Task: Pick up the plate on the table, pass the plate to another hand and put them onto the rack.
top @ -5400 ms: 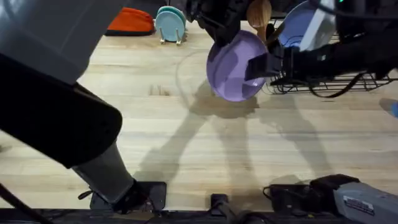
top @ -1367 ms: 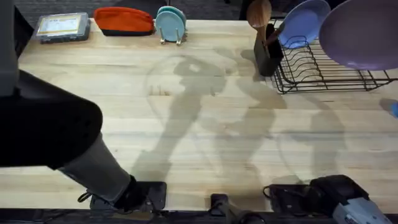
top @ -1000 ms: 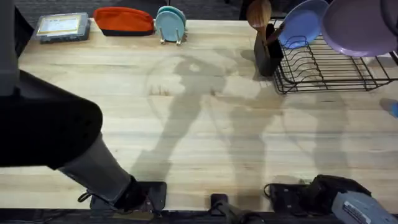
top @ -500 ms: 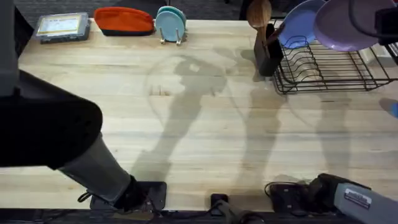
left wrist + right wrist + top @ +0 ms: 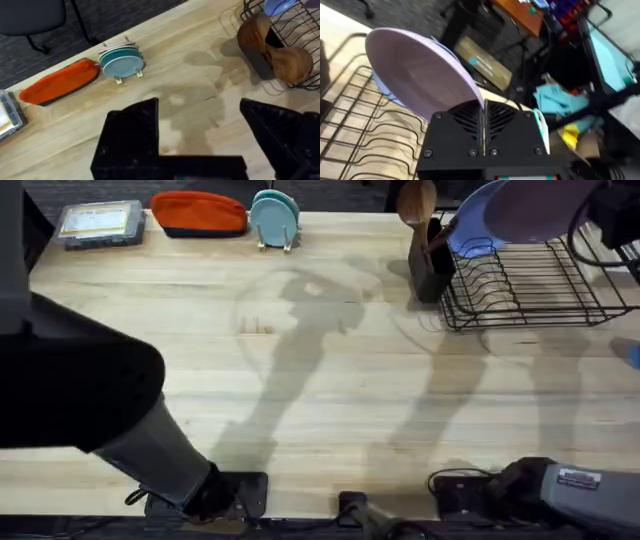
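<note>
The lilac plate [image 5: 538, 204] hangs tilted above the far end of the black wire rack [image 5: 530, 288], just right of a periwinkle plate [image 5: 468, 228] standing in the rack. My right gripper [image 5: 597, 202] is shut on the lilac plate's rim. In the right wrist view the plate [image 5: 422, 75] stands nearly upright over the rack's wires [image 5: 357, 131], with my gripper [image 5: 484, 111] clamped on its edge. High above the table [image 5: 200, 95], my left gripper [image 5: 200, 132] is open with nothing between its fingers. The left arm [image 5: 85, 385] looms large and dark at the left.
A black utensil holder with a wooden spoon [image 5: 424, 242] stands against the rack's left side. Small teal plates in a wooden holder [image 5: 275, 218], an orange object [image 5: 200, 212] and a small box [image 5: 100, 222] line the far edge. Cluttered floor lies beyond the table.
My right gripper has carried the lilac plate left and toward the far side, over the rack and closer to the periwinkle plate. The left arm has stayed still.
</note>
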